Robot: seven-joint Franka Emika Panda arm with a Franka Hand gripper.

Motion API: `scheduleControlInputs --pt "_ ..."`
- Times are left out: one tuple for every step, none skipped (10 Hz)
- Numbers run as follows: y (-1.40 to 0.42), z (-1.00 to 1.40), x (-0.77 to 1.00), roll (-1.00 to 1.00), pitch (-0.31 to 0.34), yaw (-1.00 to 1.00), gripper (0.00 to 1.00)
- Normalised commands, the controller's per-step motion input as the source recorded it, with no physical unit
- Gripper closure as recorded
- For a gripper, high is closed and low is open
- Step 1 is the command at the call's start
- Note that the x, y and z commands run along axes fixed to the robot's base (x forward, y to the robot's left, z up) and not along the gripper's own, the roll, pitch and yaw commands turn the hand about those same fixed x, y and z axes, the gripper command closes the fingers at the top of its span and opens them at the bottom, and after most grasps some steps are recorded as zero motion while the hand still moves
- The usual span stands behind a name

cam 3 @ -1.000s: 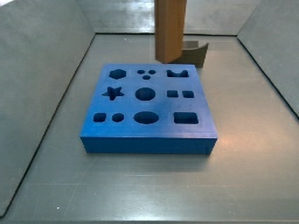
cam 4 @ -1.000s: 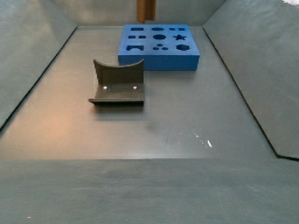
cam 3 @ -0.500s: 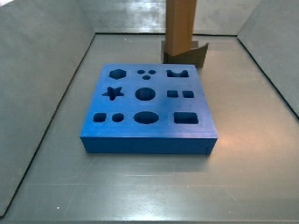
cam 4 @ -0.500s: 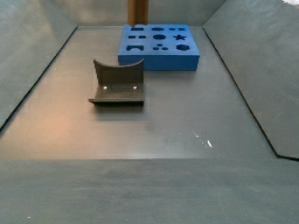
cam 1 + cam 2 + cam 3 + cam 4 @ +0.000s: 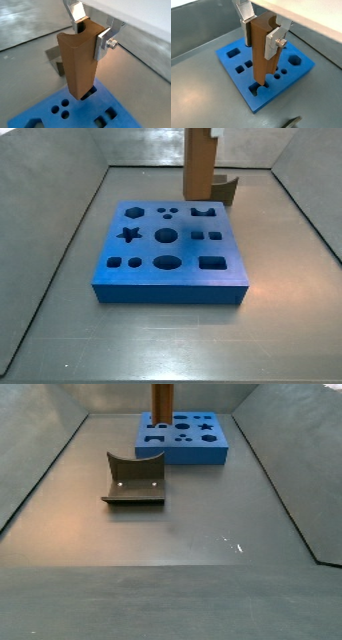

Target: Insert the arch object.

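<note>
My gripper point(image 5: 91, 35) is shut on the arch object point(image 5: 77, 60), a tall wood-brown column held upright by its notched end between the silver fingers point(image 5: 105, 39). It also shows in the other wrist view point(image 5: 262, 55) with the gripper point(image 5: 260, 32) round its top. The column's lower end hangs just over the arch-shaped hole point(image 5: 203, 215) near the far edge of the blue block point(image 5: 167, 268). In both side views the column point(image 5: 199, 163) point(image 5: 160, 404) runs up out of frame, so the gripper is hidden there. I cannot tell whether the end touches the block.
The blue block point(image 5: 187, 446) point(image 5: 238, 67) has several other shaped holes, among them a star point(image 5: 130, 233) and circles. The dark fixture point(image 5: 134, 479) stands on the grey floor beside the block and shows behind it point(image 5: 226, 188). Tray walls rise all round.
The column has shifted slightly sideways and come down toward the blue block, over the arch-shaped hole. The gripper stays shut on it.
</note>
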Motion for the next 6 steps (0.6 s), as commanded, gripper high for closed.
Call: scheduleControlInputs --pt "-0.02 -0.51 0.11 0.04 0.0 -0.88 1.0" --pt "-0.05 -0.5 0.17 0.05 0.049 -0.75 1.0" --pt "-0.01 -0.33 0.39 0.06 0.116 -0.36 1.0" --pt "0.0 -0.21 0.29 0.03 0.061 -0.09 1.0" --pt "0.0 -0.16 0.32 0.05 0.076 -0.04 1.0" --pt "0.01 -0.17 0.37 0.06 0.081 0.0 1.0"
